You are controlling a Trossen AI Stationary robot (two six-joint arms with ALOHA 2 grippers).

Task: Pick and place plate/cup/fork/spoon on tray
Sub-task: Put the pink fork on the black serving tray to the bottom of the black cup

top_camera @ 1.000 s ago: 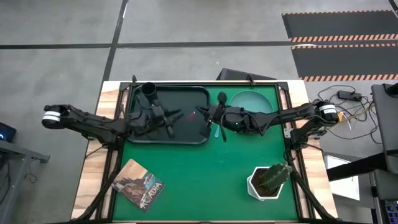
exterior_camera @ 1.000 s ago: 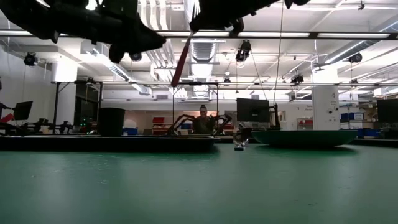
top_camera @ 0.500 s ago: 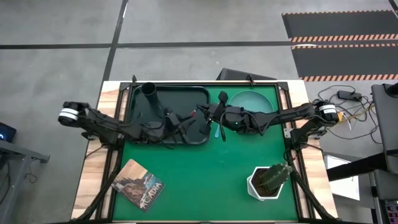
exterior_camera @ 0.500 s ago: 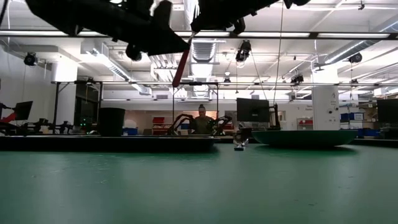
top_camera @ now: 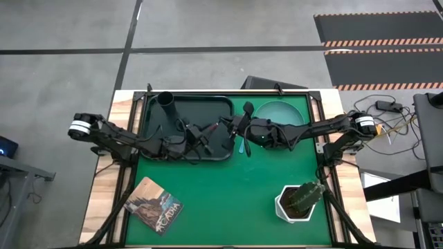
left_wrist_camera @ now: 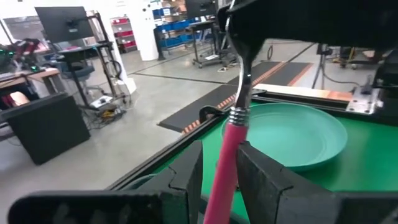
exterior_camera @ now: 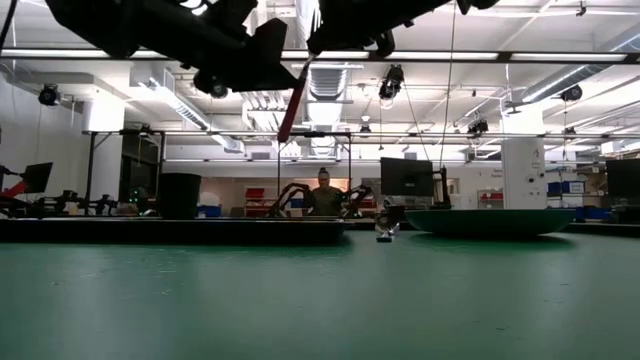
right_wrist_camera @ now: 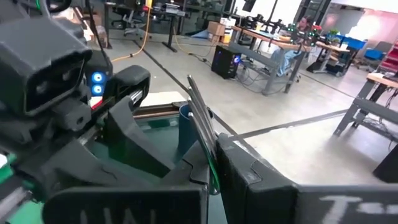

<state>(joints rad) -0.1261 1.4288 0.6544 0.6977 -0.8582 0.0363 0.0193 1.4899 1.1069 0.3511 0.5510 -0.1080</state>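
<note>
Pink-red handled fork (left_wrist_camera: 225, 163), teal-green plate (left_wrist_camera: 292, 134), black tray (top_camera: 208, 111), green table (top_camera: 228, 194).

My two grippers, left (top_camera: 208, 131) and right (top_camera: 232, 125), meet over one tray (top_camera: 214, 107). Between them hangs one fork (left_wrist_camera: 225, 163). One cup (top_camera: 166, 104) stands behind my left gripper; one plate (top_camera: 277, 112) and one spoon (top_camera: 240, 146) lie just beside my right. Nearer me: one potted plant (top_camera: 300, 199) and one book (top_camera: 155, 205). One person (exterior_camera: 324, 195) sits far behind.

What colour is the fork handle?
Pink-red; the fork handle shows best in the left wrist view.
</note>
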